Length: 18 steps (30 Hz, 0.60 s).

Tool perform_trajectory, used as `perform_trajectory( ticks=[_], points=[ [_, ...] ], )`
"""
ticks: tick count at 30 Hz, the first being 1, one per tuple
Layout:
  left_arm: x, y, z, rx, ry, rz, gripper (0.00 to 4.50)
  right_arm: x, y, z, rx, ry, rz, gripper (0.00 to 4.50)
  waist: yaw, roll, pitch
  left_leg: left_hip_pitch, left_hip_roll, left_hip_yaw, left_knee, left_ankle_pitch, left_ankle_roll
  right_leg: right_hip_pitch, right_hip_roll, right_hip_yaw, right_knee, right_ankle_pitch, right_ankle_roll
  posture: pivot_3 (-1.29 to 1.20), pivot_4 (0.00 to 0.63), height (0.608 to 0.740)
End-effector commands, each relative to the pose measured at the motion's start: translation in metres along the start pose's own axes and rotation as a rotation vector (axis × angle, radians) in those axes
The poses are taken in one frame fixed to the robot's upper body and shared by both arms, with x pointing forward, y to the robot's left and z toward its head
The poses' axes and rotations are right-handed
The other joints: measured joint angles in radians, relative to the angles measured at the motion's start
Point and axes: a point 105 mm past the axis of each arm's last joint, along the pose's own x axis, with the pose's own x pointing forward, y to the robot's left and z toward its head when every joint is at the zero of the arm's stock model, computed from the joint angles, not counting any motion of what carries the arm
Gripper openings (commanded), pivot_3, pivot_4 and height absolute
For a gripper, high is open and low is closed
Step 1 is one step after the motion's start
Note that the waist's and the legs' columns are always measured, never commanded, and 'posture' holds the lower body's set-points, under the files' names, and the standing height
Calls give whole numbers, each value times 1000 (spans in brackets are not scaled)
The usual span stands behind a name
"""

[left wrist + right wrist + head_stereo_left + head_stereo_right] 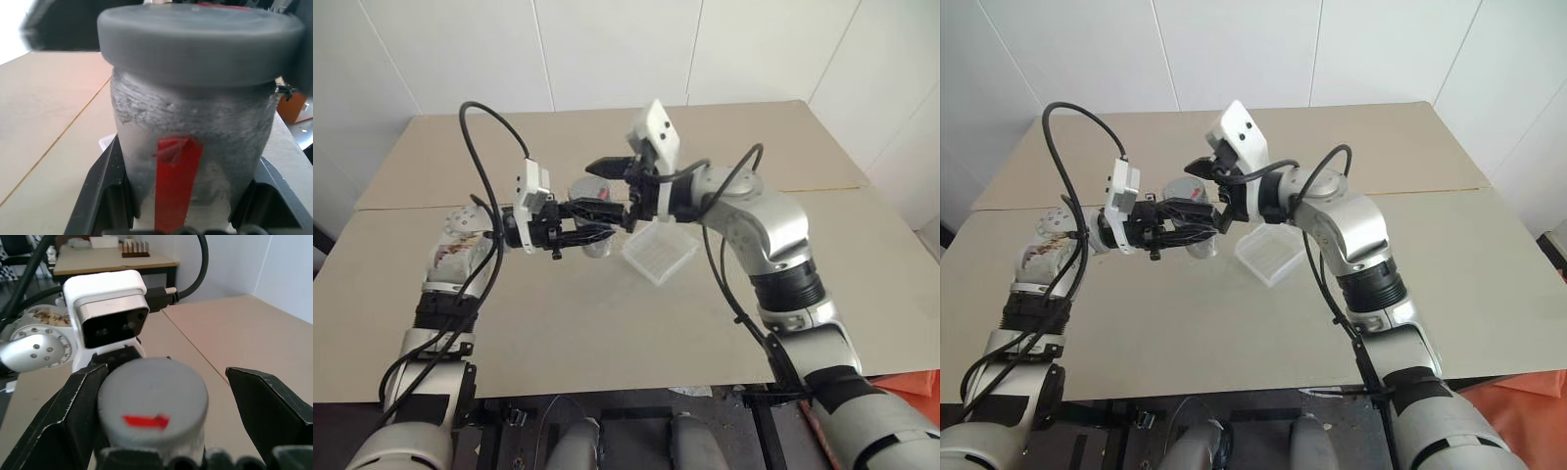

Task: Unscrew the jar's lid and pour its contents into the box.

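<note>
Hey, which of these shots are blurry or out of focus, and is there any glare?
Left wrist view: the jar and lid sit so close they look soft, with bright overexposure at the upper left. Right wrist view: the lid is slightly soft, the background sharper. Head views: evenly lit, sharp, with soft shadows under the arms on the table.
</note>
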Motion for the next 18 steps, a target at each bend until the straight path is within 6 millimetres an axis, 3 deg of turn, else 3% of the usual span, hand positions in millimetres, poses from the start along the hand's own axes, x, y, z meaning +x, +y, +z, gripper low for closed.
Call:
perform_trajectory(
  ticks=[1, 5, 10, 14, 18],
  points=[
    [-8, -7, 13, 45, -31, -32, 1957, -33, -31, 14, -35, -67, -119, 4412, 0, 0, 0, 0, 0, 0, 0, 0, 0, 0, 0, 0, 0, 0, 0, 0, 150, 740],
    [-12, -9, 13, 42, -27, -31, 1957, -47, -39, 9, -34, -56, -134, 4412, 0, 0, 0, 0, 0, 0, 0, 0, 0, 0, 0, 0, 0, 0, 0, 0, 150, 740],
    [-20, -13, 12, 31, -17, -31, 1957, -62, -36, 10, -46, -74, -101, 4412, 7, 0, 0, 0, 0, 0, 0, 0, 0, 0, 0, 0, -1, 0, 0, 0, 150, 740],
    [-25, -11, 11, 25, -9, -19, 1957, -67, -20, 12, -59, -89, 2, 4412, -4, 0, 0, 0, 0, 1, 0, 0, 0, 0, 0, 0, -1, 0, 0, 0, 150, 740],
    [-22, -7, 13, 21, -22, -19, 1957, -55, 1, 25, -33, -138, 109, 4412, -8, 0, 0, 0, 0, 1, 0, 0, 0, 0, 0, 0, -1, 0, 0, 0, 150, 740]
  ],
)
